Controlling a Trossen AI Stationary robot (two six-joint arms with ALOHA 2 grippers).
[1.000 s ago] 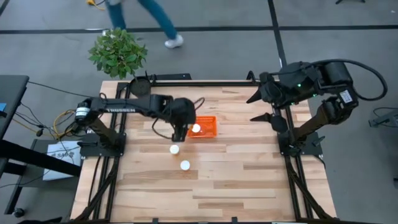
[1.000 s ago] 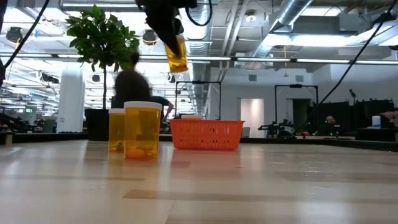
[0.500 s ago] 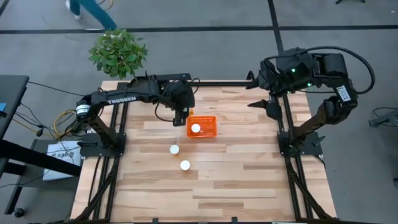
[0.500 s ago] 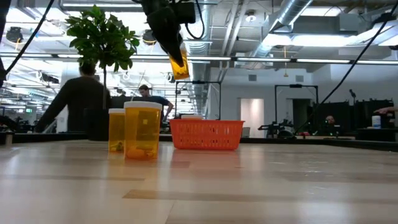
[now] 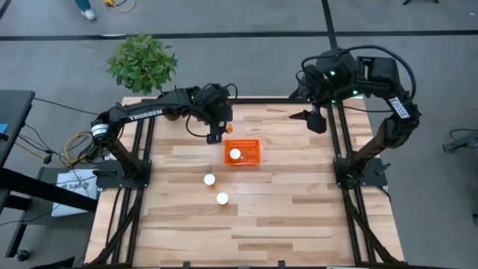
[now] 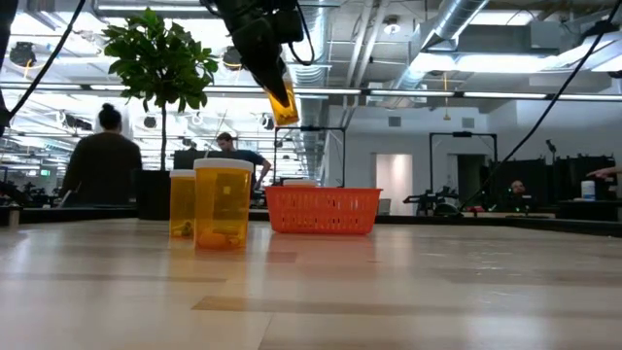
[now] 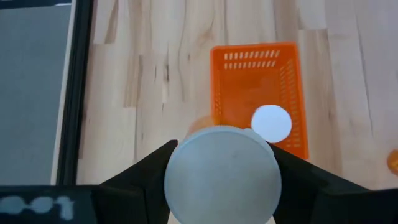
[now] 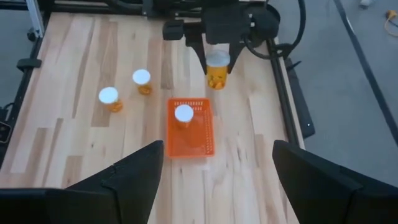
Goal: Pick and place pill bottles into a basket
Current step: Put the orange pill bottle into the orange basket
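My left gripper (image 5: 217, 131) hangs above the table just beyond the far left corner of the orange basket (image 5: 243, 152), shut on an amber pill bottle (image 6: 282, 102) with a white cap. One white-capped bottle (image 5: 235, 155) stands inside the basket. Two more bottles (image 5: 210, 179) (image 5: 222, 198) stand upright on the table, nearer than the basket. High over the far right part of the table, my right gripper (image 8: 217, 180) is open with nothing between its fingers. My left gripper pinches the bottle at its white cap (image 7: 221, 168), one finger (image 7: 146, 180) on each side. The fingers come from above, slanting down. The amber body (image 8: 217, 76) hangs tilted below them, well clear of the table.
A potted plant (image 5: 142, 63) stands off the table's far left corner. Black frame rails (image 5: 239, 97) run along the table's edges. People move in the room beyond. Bare wood lies on the near half and right of the basket.
My left gripper has carried the bottle toward the table's far edge, from beside the basket's left side to beyond its far left corner, still shut and high. My right arm has swung its open gripper toward the far edge.
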